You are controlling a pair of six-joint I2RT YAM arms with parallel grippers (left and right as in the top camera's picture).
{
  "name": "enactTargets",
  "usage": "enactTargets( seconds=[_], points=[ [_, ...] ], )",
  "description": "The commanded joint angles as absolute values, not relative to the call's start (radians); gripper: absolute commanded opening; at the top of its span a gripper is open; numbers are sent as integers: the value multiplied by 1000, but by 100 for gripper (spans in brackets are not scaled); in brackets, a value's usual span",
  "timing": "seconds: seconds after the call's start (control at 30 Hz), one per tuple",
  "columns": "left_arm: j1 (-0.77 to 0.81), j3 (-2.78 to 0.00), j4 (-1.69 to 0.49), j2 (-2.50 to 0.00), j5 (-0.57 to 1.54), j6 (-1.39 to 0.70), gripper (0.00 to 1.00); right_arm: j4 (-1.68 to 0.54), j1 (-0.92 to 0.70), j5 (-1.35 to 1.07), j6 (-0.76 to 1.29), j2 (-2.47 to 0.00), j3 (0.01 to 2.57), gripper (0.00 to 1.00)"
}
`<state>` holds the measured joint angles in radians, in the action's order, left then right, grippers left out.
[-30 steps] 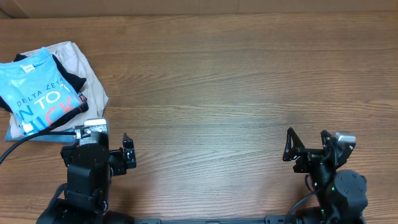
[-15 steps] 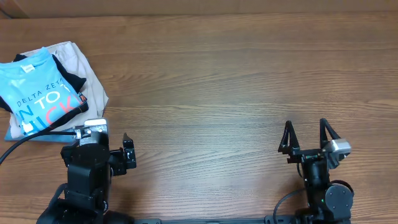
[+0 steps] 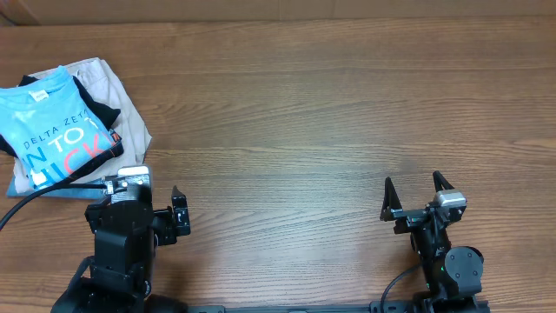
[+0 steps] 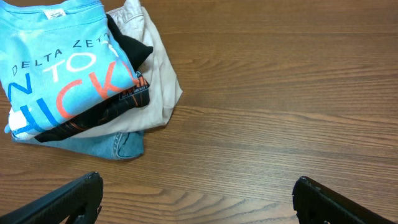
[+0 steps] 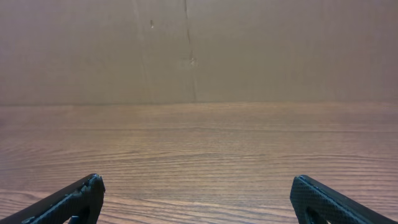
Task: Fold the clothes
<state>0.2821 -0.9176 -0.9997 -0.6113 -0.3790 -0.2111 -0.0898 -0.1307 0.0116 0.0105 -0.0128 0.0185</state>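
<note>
looking down from above, found blue t-shirt (image 3: 48, 130) folded on top of other clothes at far left edge of table (image 3: 304, 113), well apart from right arm and just ahead of left one. read dark "delta zeta" and part of bigger white and orange-red letters on its front. spotted small white tag (image 4: 56, 12) at collar in left wrist view. noted black garment (image 4: 127, 46) right under t-shirt, sticking out toward table middle, with an orange print along lower edge. noted beige garment (image 4: 158, 74) under that, spilling further toward table middle, and a bit of denim (image 4: 118, 144) at very bottom, nearest the camera. logged left gripper (image 4: 196, 182) as wide open, fingers at both lower corners of its view, only bare wood between, near t-shirt but not touching it. logged right gripper (image 3: 413, 187) as wide open too, at right side of table, far from t-shirt, pointing along table toward a brown board (image 5: 199, 50). saw black cable (image 3: 26, 204) running off left edge beside left arm.
</note>
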Motion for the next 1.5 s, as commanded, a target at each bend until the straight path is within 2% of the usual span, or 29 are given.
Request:
enactTargets(
  seconds=[0.0,0.8,0.97,1.13,1.3,1.47],
  points=[
    [289,-911,-997,-611,-392,-228,100,-84,-126,5,-1,-3,8,100],
    [288,-911,-998,-606,-392,-228,100,-84,-126,5,-1,-3,8,100],
    [234,-911,-1005,-580,-392,-228,100,-84,-126,5,-1,-3,8,100],
    [138,-869,-1027,-491,-282,-231,100,-84,-126,5,-1,-3,8,100],
    [52,-710,-912,-344,-159,-155,100,-84,-126,5,-1,-3,8,100],
    [12,-500,-669,-211,-97,-126,100,-84,-126,5,-1,-3,8,100]
  ],
)
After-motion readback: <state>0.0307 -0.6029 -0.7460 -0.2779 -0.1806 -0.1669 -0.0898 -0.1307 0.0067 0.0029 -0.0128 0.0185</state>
